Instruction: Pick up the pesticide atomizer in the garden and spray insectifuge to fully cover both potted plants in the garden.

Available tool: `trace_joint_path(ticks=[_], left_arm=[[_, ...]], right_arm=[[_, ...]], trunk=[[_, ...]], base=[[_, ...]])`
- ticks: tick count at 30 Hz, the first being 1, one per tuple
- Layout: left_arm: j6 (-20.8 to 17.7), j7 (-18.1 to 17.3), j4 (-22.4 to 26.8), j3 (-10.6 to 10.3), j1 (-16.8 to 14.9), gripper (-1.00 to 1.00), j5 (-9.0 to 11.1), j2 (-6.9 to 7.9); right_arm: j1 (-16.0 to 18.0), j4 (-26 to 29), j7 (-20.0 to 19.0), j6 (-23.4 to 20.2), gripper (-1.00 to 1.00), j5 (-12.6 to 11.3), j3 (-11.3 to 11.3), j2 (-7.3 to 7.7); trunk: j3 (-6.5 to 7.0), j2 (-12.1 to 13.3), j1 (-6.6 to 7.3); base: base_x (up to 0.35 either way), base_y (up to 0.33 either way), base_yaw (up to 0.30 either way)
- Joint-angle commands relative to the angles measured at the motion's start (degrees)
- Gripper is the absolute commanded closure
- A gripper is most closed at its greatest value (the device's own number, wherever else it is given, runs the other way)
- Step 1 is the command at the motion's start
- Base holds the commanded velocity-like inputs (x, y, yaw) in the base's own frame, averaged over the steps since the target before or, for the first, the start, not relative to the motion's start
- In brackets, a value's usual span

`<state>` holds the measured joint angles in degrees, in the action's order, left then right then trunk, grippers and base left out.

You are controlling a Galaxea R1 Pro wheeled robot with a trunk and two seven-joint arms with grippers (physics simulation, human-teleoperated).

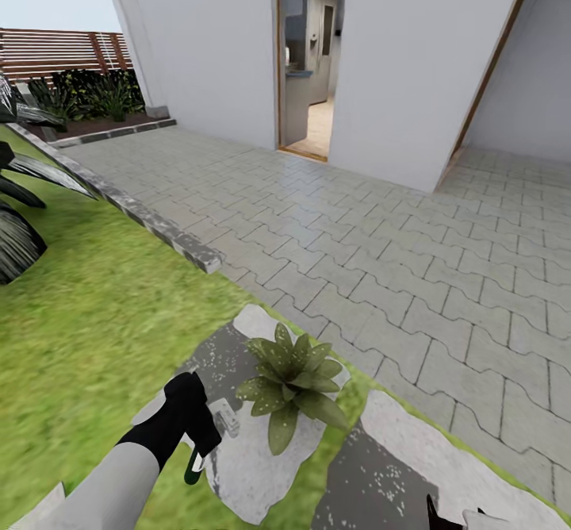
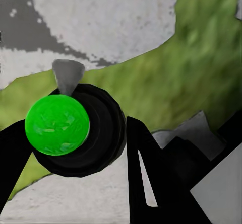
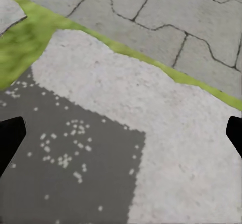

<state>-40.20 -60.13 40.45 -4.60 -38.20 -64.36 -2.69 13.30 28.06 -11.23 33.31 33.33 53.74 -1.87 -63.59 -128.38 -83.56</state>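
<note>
Head view puts my left tool (image 1: 208, 439) clamped on the pesticide atomizer (image 1: 194, 466), just beside the potted plant (image 1: 292, 383) on its grass side; the bottle hangs tilted, dark end down, over the stepping stone (image 1: 250, 451) that carries the plant; from the left wrist view I see the atomizer (image 2: 68, 128) end-on, green cap toward me, black fingers (image 2: 151, 178) on either side of it, the stone's ragged edge and lawn (image 2: 201, 73) beyond; my right tool (image 1: 454, 520) sits low on the far side of the plant, fingertips (image 3: 10, 138) spread wide apart over a second stone (image 3: 151, 133); past the plant the block paving (image 1: 412, 260) runs open up to the house wall (image 1: 428, 62) and doorway (image 1: 311, 54); a kerb (image 1: 151, 220) separates lawn from paving.
</note>
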Motion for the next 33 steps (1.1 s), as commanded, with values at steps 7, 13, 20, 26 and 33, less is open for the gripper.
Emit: trace_joint_path(ticks=[7, 13, 20, 26, 33], left_arm=[[-0.4, -0.3, 0.1, -0.1, 0.0, 1.00, -0.3, 0.04], [-0.3, -0.2, 0.1, -0.1, 0.0, 1.00, -0.3, -0.02], [-0.3, -0.1, 0.1, -0.1, 0.0, 1.00, -0.3, -0.03], [-0.3, -0.1, 0.1, -0.1, 0.0, 1.00, -0.3, -0.03], [-0.4, -0.1, 0.1, -0.1, 0.0, 1.00, -0.3, -0.03]], right_arm=[[0.0, 0.1, -0.5, 0.2, -1.00, 0.2, 0.5, -0.06], [0.1, 0.1, -0.5, 0.2, -1.00, 0.2, 0.5, -0.06], [0.0, 0.1, -0.5, 0.2, -1.00, 0.2, 0.5, -0.06], [0.1, 0.1, -0.5, 0.2, -1.00, 0.2, 0.5, -0.06], [0.1, 0.1, -0.5, 0.2, -1.00, 0.2, 0.5, -0.06]], trunk=[[-0.05, 0.0, 0.01], [-0.05, 0.0, 0.01], [-0.05, 0.0, 0.01], [-0.05, 0.0, 0.01], [-0.05, 0.0, 0.01]], base=[[0.061, -0.098, 0.255], [0.113, -0.128, 0.200], [0.008, -0.126, 0.014], [-0.010, -0.263, 0.120], [-0.109, -0.268, 0.272]])
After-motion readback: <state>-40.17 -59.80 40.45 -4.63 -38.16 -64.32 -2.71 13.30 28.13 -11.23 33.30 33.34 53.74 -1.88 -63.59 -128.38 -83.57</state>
